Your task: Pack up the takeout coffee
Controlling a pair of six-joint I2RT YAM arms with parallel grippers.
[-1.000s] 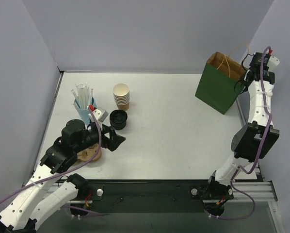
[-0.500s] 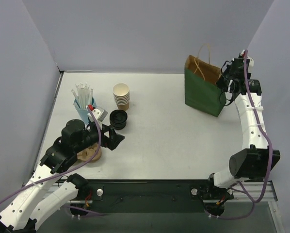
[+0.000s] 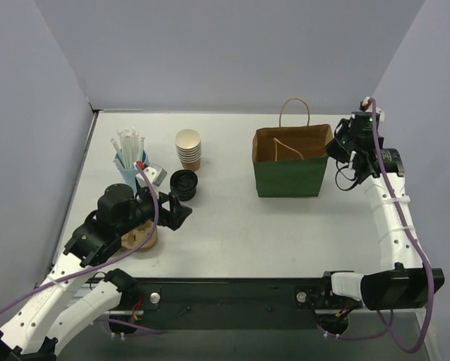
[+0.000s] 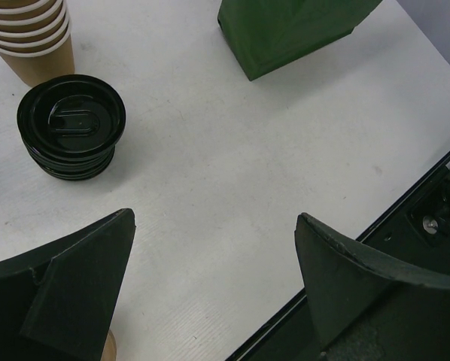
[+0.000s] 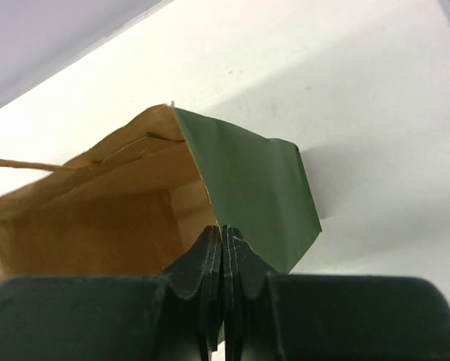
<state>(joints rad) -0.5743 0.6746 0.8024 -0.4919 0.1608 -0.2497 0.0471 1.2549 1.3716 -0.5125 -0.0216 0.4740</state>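
Note:
A kraft-brown cup [image 3: 140, 239] stands at the front left, mostly hidden under my left arm; I cannot tell whether it carries a lid. A sliver of it shows in the left wrist view [image 4: 109, 347]. My left gripper [image 3: 181, 214] is open and empty, low over the table [image 4: 214, 218] beside that cup. A green paper bag [image 3: 291, 171] stands open at the right middle. My right gripper [image 3: 336, 147] is shut on the bag's right rim [image 5: 223, 229], its fingers pinching the paper edge of the bag [image 5: 247, 180].
A stack of loose black lids [image 3: 183, 184] [image 4: 71, 124] lies ahead of my left gripper. A stack of lidless tan cups [image 3: 188, 148] [image 4: 29, 37] stands behind it. A blue holder with white straws [image 3: 129, 162] stands at the left. The bag also shows in the left wrist view [image 4: 285, 30].
My right gripper has dragged the green bag leftward and nearer from the back right corner, and the bag has turned so its wide side faces front. My left arm has barely moved.

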